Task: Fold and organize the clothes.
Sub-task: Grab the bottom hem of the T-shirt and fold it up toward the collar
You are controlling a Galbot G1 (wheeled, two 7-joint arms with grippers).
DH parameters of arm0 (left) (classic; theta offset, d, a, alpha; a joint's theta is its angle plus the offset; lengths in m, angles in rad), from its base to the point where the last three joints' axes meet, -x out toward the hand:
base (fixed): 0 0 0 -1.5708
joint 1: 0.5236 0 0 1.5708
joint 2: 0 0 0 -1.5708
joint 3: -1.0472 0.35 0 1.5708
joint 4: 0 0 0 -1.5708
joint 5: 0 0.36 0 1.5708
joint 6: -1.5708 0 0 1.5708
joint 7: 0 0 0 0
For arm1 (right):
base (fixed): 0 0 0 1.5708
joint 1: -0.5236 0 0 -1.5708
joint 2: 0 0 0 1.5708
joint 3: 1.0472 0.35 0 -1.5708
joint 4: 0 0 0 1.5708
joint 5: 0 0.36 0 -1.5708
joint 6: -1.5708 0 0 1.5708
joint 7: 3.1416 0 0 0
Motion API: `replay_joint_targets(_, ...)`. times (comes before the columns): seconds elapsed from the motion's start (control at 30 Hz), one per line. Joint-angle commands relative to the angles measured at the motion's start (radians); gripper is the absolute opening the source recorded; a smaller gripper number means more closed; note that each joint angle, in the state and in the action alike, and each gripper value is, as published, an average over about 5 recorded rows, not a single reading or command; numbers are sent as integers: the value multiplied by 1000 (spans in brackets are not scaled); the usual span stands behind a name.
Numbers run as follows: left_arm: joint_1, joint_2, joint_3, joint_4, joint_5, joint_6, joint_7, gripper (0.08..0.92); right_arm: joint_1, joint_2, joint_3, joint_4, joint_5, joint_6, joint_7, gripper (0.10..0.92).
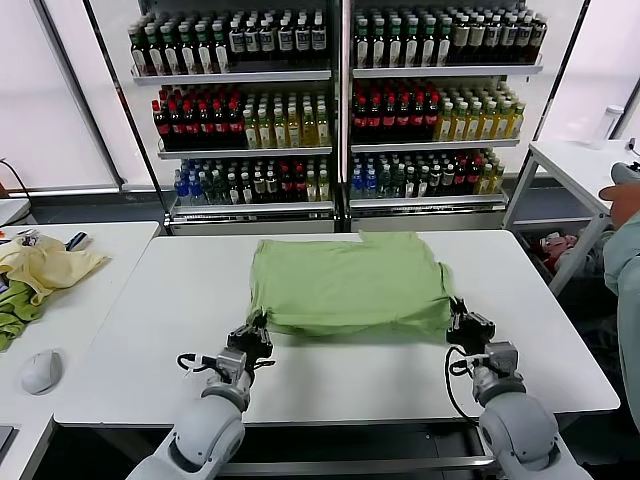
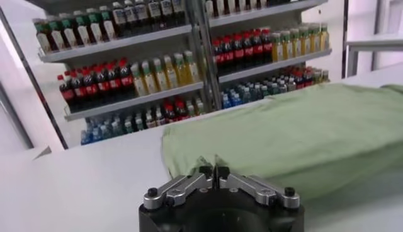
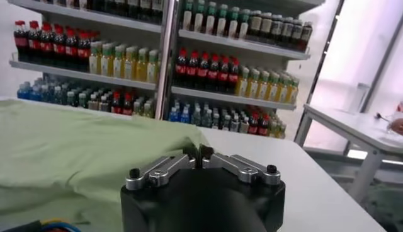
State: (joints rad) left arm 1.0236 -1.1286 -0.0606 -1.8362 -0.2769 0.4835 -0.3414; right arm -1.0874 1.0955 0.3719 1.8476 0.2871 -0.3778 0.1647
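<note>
The clothes are one light green shirt [image 1: 350, 282] spread in a rough rectangle over the white table [image 1: 130, 330], its near edge held up by both grippers, with no print showing. My left gripper [image 1: 258, 328] is at its near left corner and my right gripper [image 1: 460, 318] at its near right corner. In the left wrist view the left gripper [image 2: 214, 170] is shut, with a thin fold of the shirt [image 2: 296, 132] pinched between its tips. In the right wrist view the right gripper [image 3: 203, 151] is likewise shut on the edge of the shirt [image 3: 75, 148].
A pale yellow cloth [image 1: 45, 262], a darker green cloth [image 1: 15, 305] and a white mouse [image 1: 40, 370] lie on the side table at left. Bottle shelves [image 1: 330, 110] stand behind. A person's arm [image 1: 622, 250] and another table [image 1: 570, 165] are at right.
</note>
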Motion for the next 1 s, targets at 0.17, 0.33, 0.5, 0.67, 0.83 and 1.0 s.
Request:
replay_joint_targets(0.17,-168,-1,75,212,76,14,-4,100,146,-3,-80,-146,-32,3,-5,126)
replay_joint_targets(0.33,-183,-5,80,236,102,35,-7,100,165,13,-100,-167,-53,1,-6,126)
replay_joint_targets(0.5,-180,-7,77,238,103,50,-14,141,175,23,-112,-177,-77,-24,-19,151)
replay_joint_targets(0.67,-157,-7,62,206,105,48,-23,280,159,30,-114,-169,-113,-25,-37,277)
replay_joint_targets(0.83,-88,5,24,126,106,46,-29,426,86,33,-67,-113,-122,-5,-34,423)
replay_joint_targets(1.0,-23,19,-1,82,57,45,-27,565,-32,23,25,-31,-99,11,-24,562)
